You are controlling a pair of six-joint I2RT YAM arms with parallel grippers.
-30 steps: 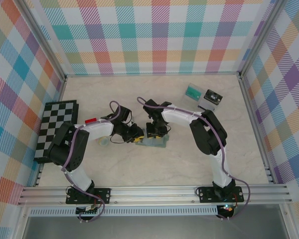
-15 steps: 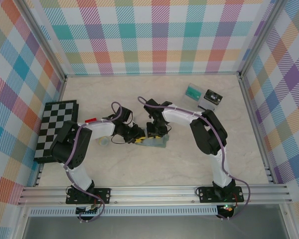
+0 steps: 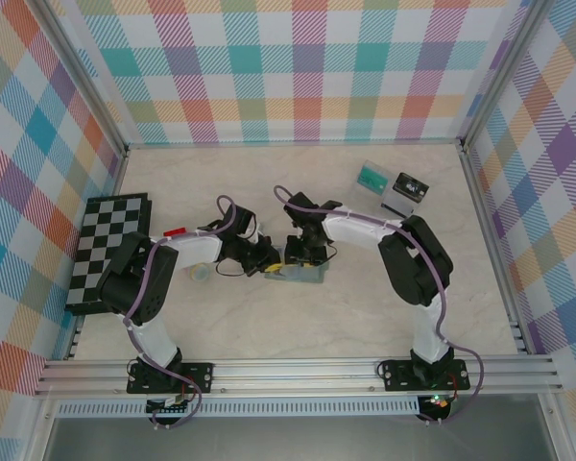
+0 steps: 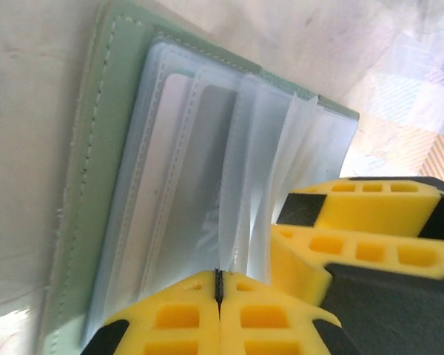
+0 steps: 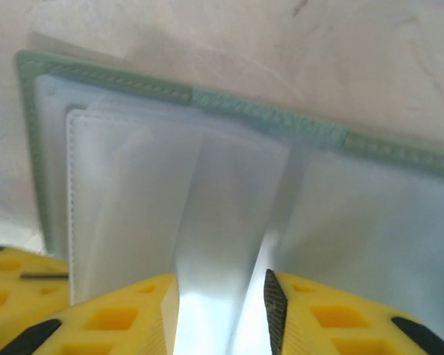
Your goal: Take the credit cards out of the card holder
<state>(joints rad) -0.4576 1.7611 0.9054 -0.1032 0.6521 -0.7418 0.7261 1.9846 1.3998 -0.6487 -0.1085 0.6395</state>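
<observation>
Centrally, green card holder [image 3: 303, 275] on pale marbled table [image 3: 269, 182], plaid walls [image 3: 298, 67] around.

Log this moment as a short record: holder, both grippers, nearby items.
card holder: open, flat on table, clear sleeves fanned up
left gripper: shut at the sleeves' edge
right gripper: open, nothing between its fingers
chequered board: left side of table
clear tray: far right

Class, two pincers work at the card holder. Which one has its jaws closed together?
The left pincer: its yellow fingertips meet with no gap. The right pincer differs, its fingertips standing apart over the clear sleeves of the card holder.
</observation>
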